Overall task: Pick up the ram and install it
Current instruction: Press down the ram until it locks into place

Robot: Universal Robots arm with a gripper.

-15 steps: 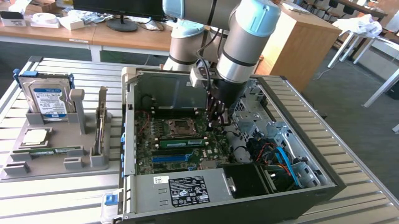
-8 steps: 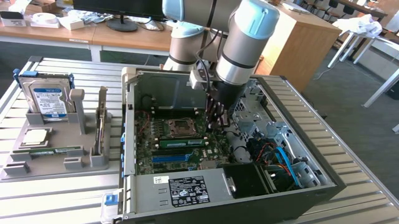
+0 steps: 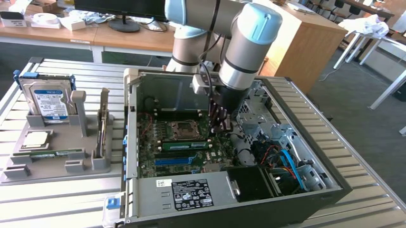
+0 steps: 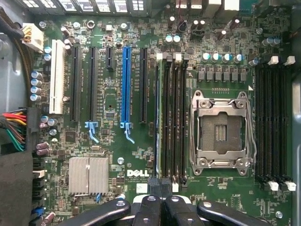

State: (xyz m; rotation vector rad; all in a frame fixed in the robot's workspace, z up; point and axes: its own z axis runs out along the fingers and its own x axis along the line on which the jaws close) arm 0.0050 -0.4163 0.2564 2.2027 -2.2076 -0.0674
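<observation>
PC case (image 3: 330,187) fills the centre and right of the exterior view, side open, motherboard (image 4: 117,155) exposed. The grey tray (image 3: 57,173) at lower left has the hard drive (image 3: 47,99) standing on it and a second green stick (image 3: 51,153) lying flat (not my part). The ram (image 3: 184,145) sits mid-frame in the slot bank beside the open CPU socket (image 4: 220,132); the wrist view shows it edge-on (image 4: 158,117). My gripper (image 3: 219,126) is down inside the case over one end of it, fingers together (image 4: 160,184) with nothing clamped between them. I can't tell if the tips touch the stick. Risks as I see them: pushing on one end only could leave the stick cocked, with the far latch (image 4: 171,57) not snapped. Closed tips could also skid off that thin edge into the neighbouring slot or the bare socket. Too much push and the board flexes.
</observation>
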